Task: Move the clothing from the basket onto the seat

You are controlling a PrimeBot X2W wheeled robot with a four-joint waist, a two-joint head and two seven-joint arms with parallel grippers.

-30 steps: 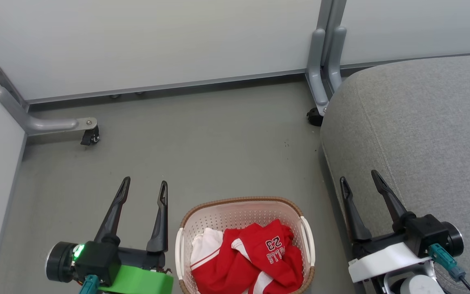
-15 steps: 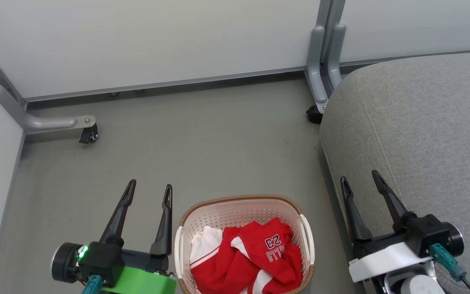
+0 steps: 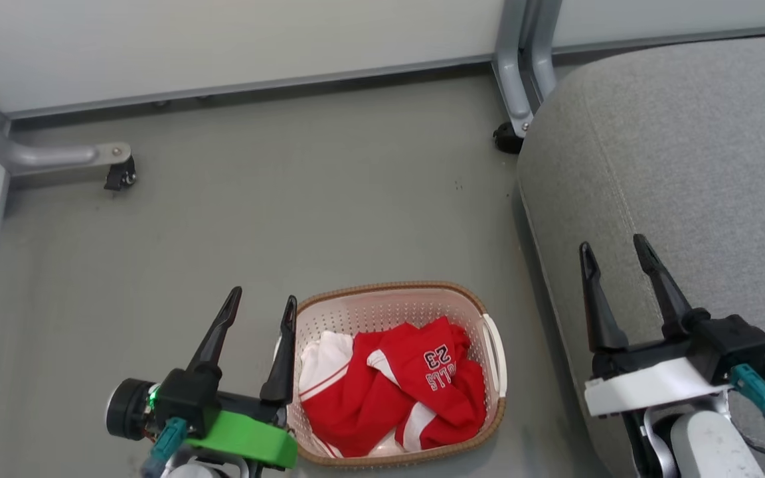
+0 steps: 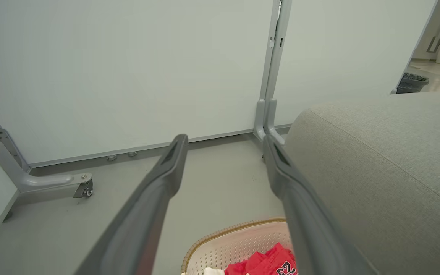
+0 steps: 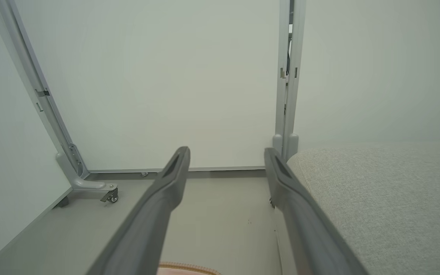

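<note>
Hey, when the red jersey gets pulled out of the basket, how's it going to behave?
The jersey lies crumpled in folds, so it will probably go floppy and drape below a pinch. It looks like thin fabric, so likely light. A trailing part might catch the basket rim and tug the small basket along.

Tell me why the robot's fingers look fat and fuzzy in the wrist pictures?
Left wrist view: the left gripper's fingers sit right by the wide lens, so they loom large and soft-edged; the seat looks sharper. Right wrist view: same for the right gripper's fingers. Head view: even light; the clothing shows its 23 crisply.
</note>
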